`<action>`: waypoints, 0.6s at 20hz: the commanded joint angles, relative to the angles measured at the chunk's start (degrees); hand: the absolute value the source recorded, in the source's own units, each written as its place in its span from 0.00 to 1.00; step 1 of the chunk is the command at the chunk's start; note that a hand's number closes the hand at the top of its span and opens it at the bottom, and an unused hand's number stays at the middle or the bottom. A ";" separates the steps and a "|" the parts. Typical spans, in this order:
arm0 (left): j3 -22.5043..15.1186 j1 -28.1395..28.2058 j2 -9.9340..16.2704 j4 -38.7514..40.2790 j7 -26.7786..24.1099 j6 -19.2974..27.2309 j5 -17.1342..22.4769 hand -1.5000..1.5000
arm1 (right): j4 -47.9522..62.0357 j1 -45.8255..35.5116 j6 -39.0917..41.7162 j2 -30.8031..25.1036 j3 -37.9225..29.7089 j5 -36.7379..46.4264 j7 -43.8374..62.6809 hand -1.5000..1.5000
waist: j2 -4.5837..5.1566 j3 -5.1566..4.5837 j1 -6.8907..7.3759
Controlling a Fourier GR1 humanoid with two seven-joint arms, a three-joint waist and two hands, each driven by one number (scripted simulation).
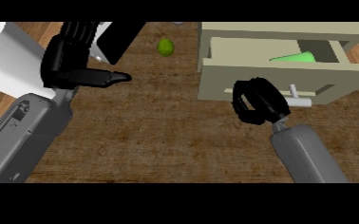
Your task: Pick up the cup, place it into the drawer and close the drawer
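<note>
The green cup [297, 57] lies on its side inside the open beige drawer [238, 52] at the upper right. The drawer's front panel [329, 92] faces me and carries a white handle [299, 100]. My right hand [257, 101] is just in front of that panel, left of the handle, with its fingers curled and nothing in them. Whether it touches the panel I cannot tell. My left hand [73, 64] rests open at the upper left, fingers up and thumb pointing right, far from the drawer.
A small green fruit [165, 47] lies on the wooden counter [154, 133] left of the drawer. A white and dark object [112, 40] sits behind the left hand, and a pale grey block [17, 61] lies at the far left edge.
</note>
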 commanded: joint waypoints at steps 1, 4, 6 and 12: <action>1.56 4.70 1.73 -3.23 -0.31 -1.33 -0.88 0.00 | 17.15 -6.42 -7.64 2.91 -2.16 2.19 -5.83 1.00 | 0.15 0.05 -0.27; 3.40 8.83 3.12 -3.68 -2.03 -4.96 -0.66 0.00 | 26.03 -12.88 -7.61 1.45 -5.08 1.61 -9.79 1.00 | 0.19 0.03 -0.48; 4.49 5.53 2.26 -1.55 -1.09 -5.17 -0.59 0.00 | 33.03 -19.12 -7.40 3.92 -6.50 1.35 -8.81 1.00 | 0.42 0.04 -0.34; 4.77 7.41 1.90 -3.80 -1.24 -6.45 -0.51 0.00 | 47.52 -26.74 -8.55 0.62 -11.71 -0.25 -13.82 1.00 | 1.16 0.11 1.15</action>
